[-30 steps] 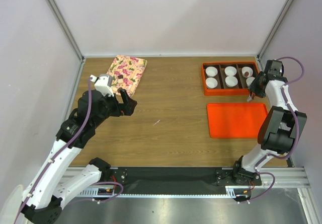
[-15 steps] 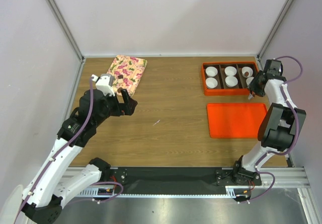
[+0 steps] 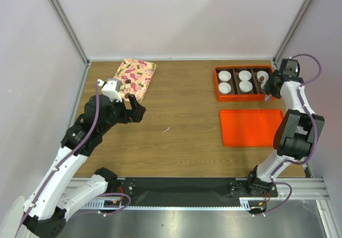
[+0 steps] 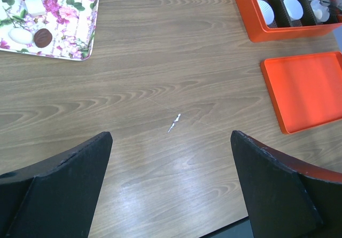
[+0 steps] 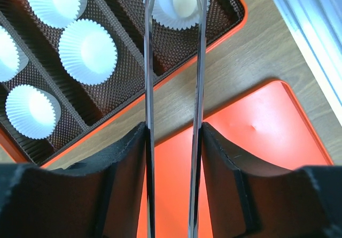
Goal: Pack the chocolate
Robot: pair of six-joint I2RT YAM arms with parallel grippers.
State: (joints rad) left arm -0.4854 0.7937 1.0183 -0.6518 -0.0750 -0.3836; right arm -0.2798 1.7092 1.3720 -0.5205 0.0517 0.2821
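**Top view.** The left gripper (image 3: 136, 109) hangs over the bare table (image 3: 181, 115), jaws spread wide. The flowered tray (image 3: 136, 76) lies just beyond the jaws. A piece of chocolate (image 3: 128, 81) rests on the tray's near part. The right gripper (image 3: 271, 88) is at the right end of the orange box (image 3: 216, 83). Its jaw state cannot be read here. The orange lid (image 3: 251, 127) lies on the near side of the right jaws.

**Left wrist view.** Both fingers (image 4: 69, 190) are far apart with nothing between them. The tray is ahead and to the left of the jaws. It carries two dark chocolate pieces (image 4: 43, 37) and some white pieces (image 4: 33, 5). A white scrap (image 4: 173, 123) lies on the table just ahead of the gap. The box and lid are ahead and to the right.

**Right wrist view.** The right gripper's jaws are clamped on metal tongs (image 5: 148, 61). The two blades stand apart. Their tips straddle a paper cup (image 5: 179, 5) in the box's end compartment. Four more cups (image 5: 87, 51) lie to the left of the blades.
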